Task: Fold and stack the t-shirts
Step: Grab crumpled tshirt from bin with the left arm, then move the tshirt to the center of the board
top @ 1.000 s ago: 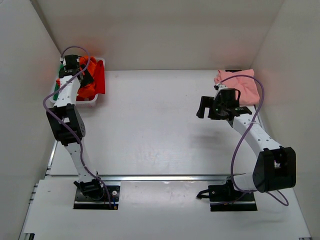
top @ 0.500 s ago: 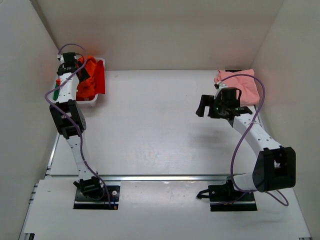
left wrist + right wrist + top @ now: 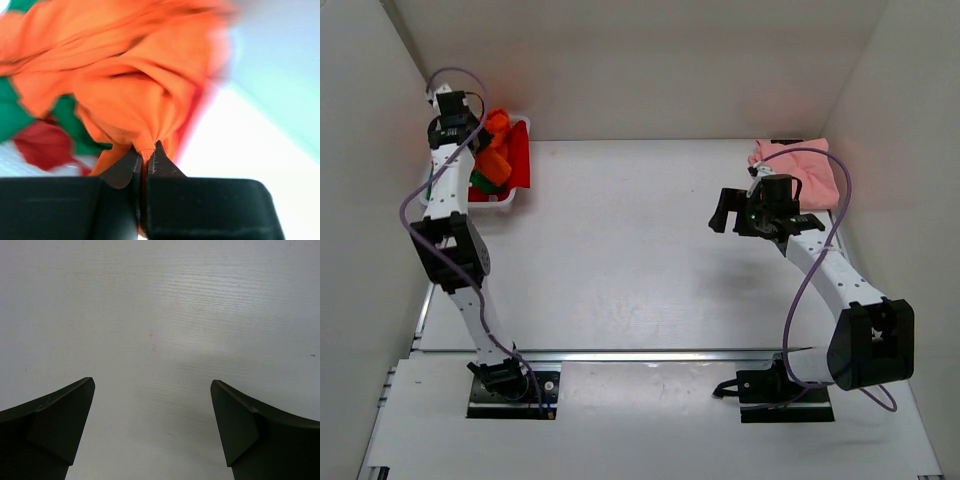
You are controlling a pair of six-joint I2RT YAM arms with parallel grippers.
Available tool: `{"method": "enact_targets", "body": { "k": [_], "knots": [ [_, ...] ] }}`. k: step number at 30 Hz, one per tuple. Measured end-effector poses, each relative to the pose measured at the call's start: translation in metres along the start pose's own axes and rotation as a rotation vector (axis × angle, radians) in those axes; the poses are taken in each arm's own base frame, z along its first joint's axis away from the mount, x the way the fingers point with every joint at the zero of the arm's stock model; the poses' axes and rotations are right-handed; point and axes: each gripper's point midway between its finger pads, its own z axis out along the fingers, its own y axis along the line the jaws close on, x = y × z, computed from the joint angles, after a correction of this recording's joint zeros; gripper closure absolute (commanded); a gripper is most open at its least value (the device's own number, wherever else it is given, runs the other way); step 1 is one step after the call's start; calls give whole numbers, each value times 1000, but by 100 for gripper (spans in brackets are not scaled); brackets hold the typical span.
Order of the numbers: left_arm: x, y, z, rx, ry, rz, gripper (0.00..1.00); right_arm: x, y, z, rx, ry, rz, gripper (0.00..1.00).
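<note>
Open a moment ago, the left jaws have been clenched on a fold of the orange shirt [image 3: 145, 90], now raised from the basket [image 3: 498, 207] at far left, so laying it out is likely next; the right jaws are left spread, empty.

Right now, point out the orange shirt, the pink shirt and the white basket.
orange shirt [image 3: 145, 85]: left wrist view, middle of the bunched cloth.
pink shirt [image 3: 815, 170]: top view, middle of the heap.
white basket [image 3: 492, 207]: top view, near rim.

Orange tee [image 3: 140, 90], green tee [image 3: 10, 115], red tee [image 3: 45, 145], pink tee [image 3: 812, 172], wht basket [image 3: 488, 208]
</note>
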Motion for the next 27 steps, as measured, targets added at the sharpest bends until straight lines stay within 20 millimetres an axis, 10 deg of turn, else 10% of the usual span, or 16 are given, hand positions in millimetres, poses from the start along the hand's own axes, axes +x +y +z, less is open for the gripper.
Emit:
{"method": "enact_targets", "body": {
  "k": [4,8,10,13,18,20,21,27],
  "knots": [
    [-65,-96,-129,291,-206,-58,100,-6,11,-10,-17,-33,-3,1],
    [-95,-217,-317,808,-341,-72,100,-8,10,-29,-22,-87,17,1],
    [-80,-240,-399,1025,-324,-64,100,-10,2,-42,-7,-126,34,1],
    [-58,-221,-458,1163,-278,-90,100,-16,-12,-61,17,-184,58,1],
    [-18,-175,-451,1129,-180,-154,100,-29,-25,-84,40,-267,79,1],
    [49,-164,-401,1056,15,-153,75,-26,-16,-81,11,-250,64,1],
    [74,-163,-379,1052,66,-147,45,-24,-11,-78,-1,-240,56,1],
    [308,-72,-256,676,666,-201,26,7,26,-44,-89,-97,-6,1]
  ]
}}
